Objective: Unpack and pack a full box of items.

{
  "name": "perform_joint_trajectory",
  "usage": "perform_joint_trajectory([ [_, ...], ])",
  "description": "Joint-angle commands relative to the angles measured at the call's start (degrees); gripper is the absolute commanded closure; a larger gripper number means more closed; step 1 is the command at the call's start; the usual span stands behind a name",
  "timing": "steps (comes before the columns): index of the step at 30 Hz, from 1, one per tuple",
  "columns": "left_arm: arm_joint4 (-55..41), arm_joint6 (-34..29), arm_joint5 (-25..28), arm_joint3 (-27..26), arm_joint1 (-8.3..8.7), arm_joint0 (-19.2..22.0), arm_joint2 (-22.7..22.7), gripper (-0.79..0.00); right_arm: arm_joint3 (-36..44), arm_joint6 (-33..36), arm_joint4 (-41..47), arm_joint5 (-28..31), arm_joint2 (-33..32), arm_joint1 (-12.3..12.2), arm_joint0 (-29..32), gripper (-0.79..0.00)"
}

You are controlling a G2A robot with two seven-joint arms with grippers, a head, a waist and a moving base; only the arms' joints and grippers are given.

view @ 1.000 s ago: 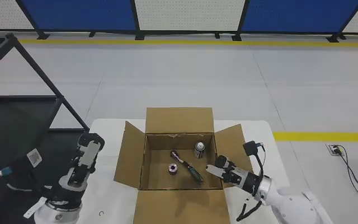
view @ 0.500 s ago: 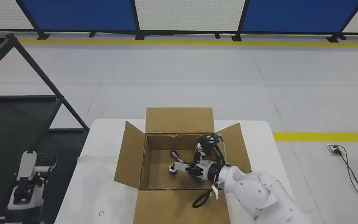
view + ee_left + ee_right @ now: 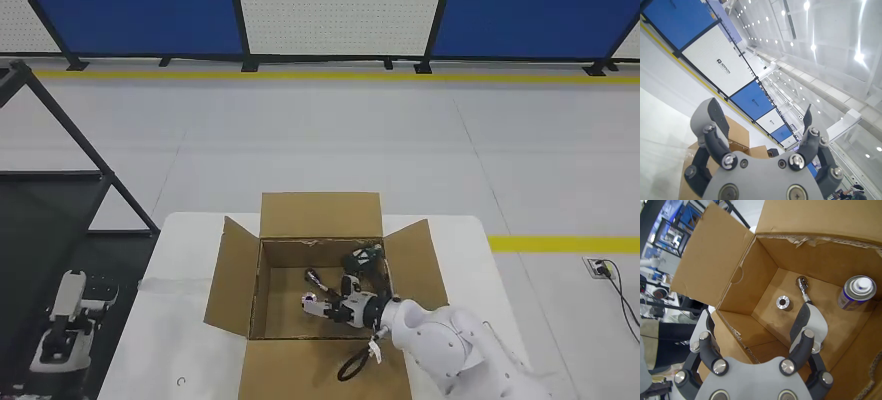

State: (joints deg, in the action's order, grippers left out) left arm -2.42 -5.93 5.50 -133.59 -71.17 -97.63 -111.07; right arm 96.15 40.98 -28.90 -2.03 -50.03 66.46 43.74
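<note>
**benchwatcher:** Standing by the table here. Closest to the robot, the right gripper (image 3: 756, 313) is above the open cardboard box (image 3: 806, 256), fingers spread apart, nothing in them. The left gripper (image 3: 761, 106) hangs off beside the table (image 3: 190, 340), tipped up at the ceiling, likewise released and empty. What's the right one after?

**torque_tim:** My guess is the ratchet wrench (image 3: 803, 288). It lies flat on the box floor, and its handle end disappears behind one of the right gripper's fingers (image 3: 810, 317). To do it well I'd centre the jaws across the handle rather than the skinny chrome neck. Drop until both pads straddle it, then squeeze and lift straight up. The box walls are tall, so any sideways drag probably snags cardboard.

**benchwatcher:** Anything in the way?

**torque_tim:** The socket (image 3: 783, 302) stands on end just beside the wrench's neck, not touching as far as I can tell. A sloppy descent could knock it over. Farther back, the spray can (image 3: 857, 292) stands upright near the far wall, well apart from the gripper.

**benchwatcher:** So the count?

**torque_tim:** One wrench, one socket, one spray can, all three inside the one box. By my reckoning the unpacking has those three to go.
</note>
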Motion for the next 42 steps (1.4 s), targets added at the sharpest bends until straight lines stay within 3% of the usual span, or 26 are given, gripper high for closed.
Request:
perform_joint_trajectory([
  [1,-1.79,-2.66,-2.08,0.65,0.14,0.53,-1.21,-0.785,-1.47,1.35,-4.32,-4.07,2.16,0.58,-2.39,-0.785],
  [5,-5.85,-9.5,-5.95,0.93,0.59,1.65,-3.8,-0.785,-4.3,2.91,-10.63,-7.69,7.74,2.48,-7.2,-0.785],
  [9,-6.42,-13.47,-7.47,1.81,0.95,2.26,-5.61,-0.785,-7.07,3.23,-14.42,-15.37,11.1,4.43,-10.13,-0.785],
  [20,-6.99,-14.72,-7.17,2.06,1.03,2.03,-6.12,-0.785,-11.25,6.76,-21.18,-26.69,13.83,7.25,-12.14,-0.785],
  [42,-6.99,-14.72,-7.17,2.06,1.03,2.03,-6.12,-0.785,-24.67,2.99,-25.9,-30.03,15.17,12.87,-15.1,-0.785],
])
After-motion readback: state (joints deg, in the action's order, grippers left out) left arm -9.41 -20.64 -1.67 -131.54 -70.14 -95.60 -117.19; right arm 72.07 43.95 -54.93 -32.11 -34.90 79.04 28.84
